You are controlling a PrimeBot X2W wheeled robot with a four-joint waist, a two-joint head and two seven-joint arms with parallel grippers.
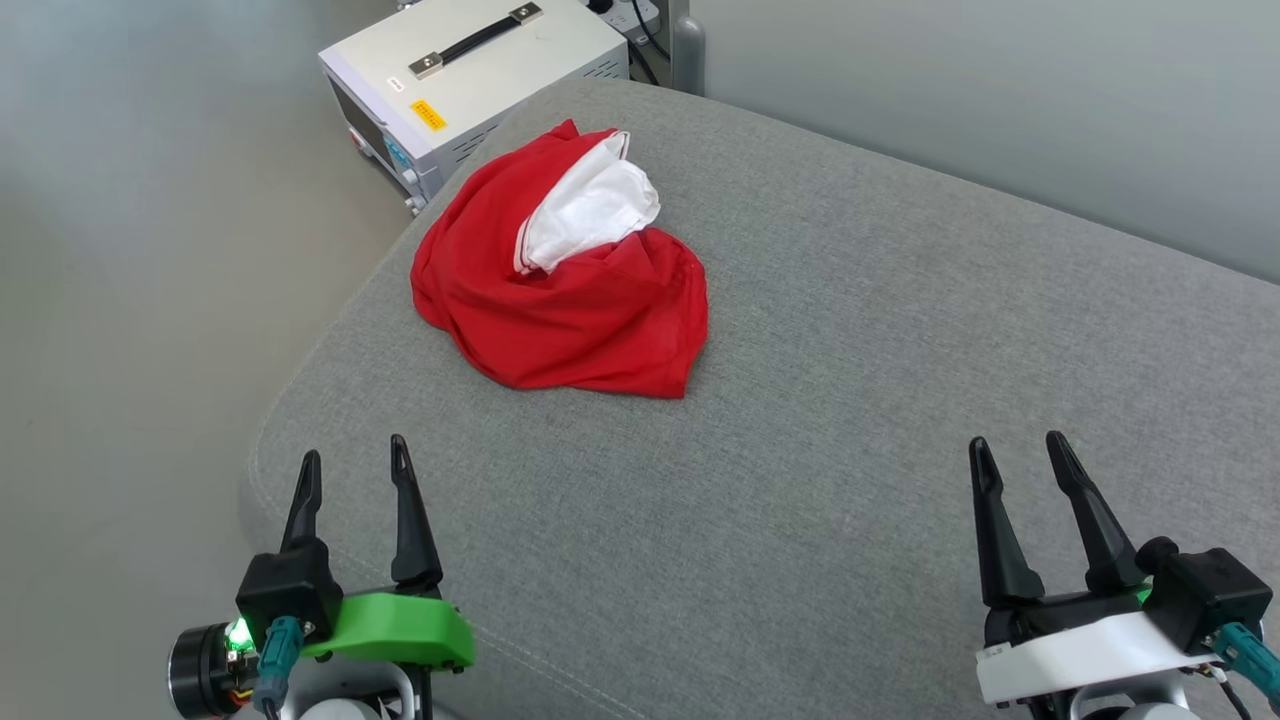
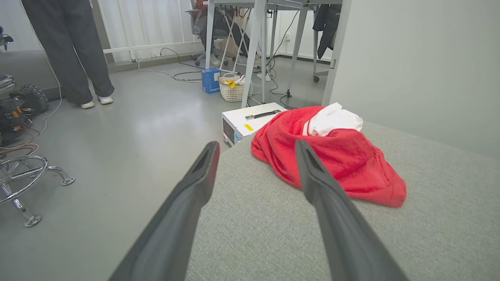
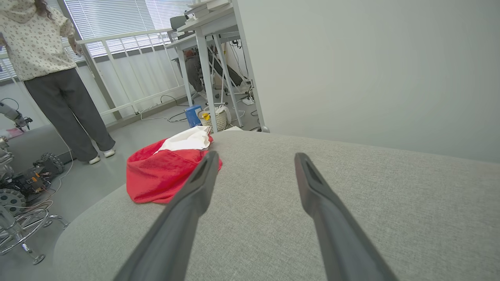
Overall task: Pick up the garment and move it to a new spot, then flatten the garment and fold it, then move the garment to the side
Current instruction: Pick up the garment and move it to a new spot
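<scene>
The garment (image 1: 570, 290) is a crumpled red heap with a white sleeve bunched on top, lying near the far left corner of the grey cushioned surface (image 1: 850, 450). The same heap, the garment (image 2: 336, 156), lies ahead and right of my left fingers, and in the right wrist view the garment (image 3: 164, 169) sits ahead to the left. My left gripper (image 1: 355, 465) stands open over the near left edge, well short of the heap. My right gripper (image 1: 1020, 455) is open at the near right, with nothing between its fingers.
A white equipment case (image 1: 470, 75) with a black handle stands on the floor just beyond the cushion's far left corner. A person (image 3: 50, 78) stands on the floor further off. A chrome stool base (image 2: 23, 179), cables, a basket (image 2: 231, 89) and desk legs surround the floor area.
</scene>
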